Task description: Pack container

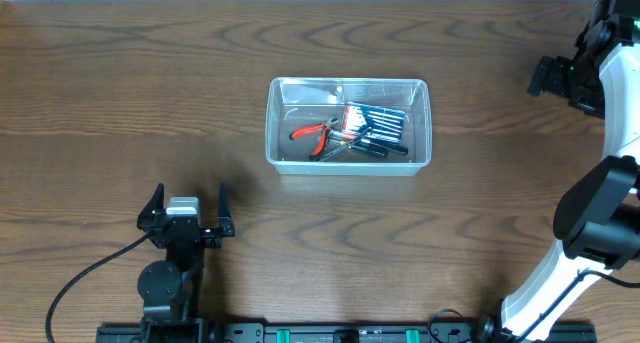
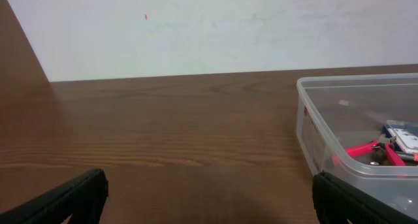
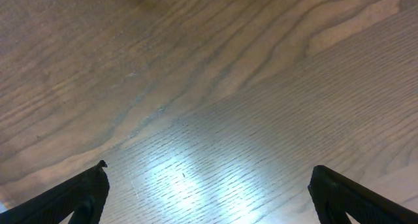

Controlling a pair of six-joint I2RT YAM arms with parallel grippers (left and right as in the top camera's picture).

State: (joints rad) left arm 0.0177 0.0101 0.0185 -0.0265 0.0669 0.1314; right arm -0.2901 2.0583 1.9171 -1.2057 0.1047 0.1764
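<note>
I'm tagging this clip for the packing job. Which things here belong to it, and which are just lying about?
Belong to the job:
- container
- red pliers, blue-and-red case and dark-handled tools, all inside it
- left gripper and right gripper, both open

Just there:
- table
- black cable by the left arm

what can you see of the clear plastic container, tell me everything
The container is a clear, see-through plastic tub, rectangular with rounded corners and a raised rim, open with no lid. It sits upright and flat on the brown wooden table, near the middle, long side running side to side. Inside lie red-handled pliers, a blue-and-red screwdriver case and a few dark-handled tools, bunched toward the centre and right. Only the table and these contents touch it.
</note>
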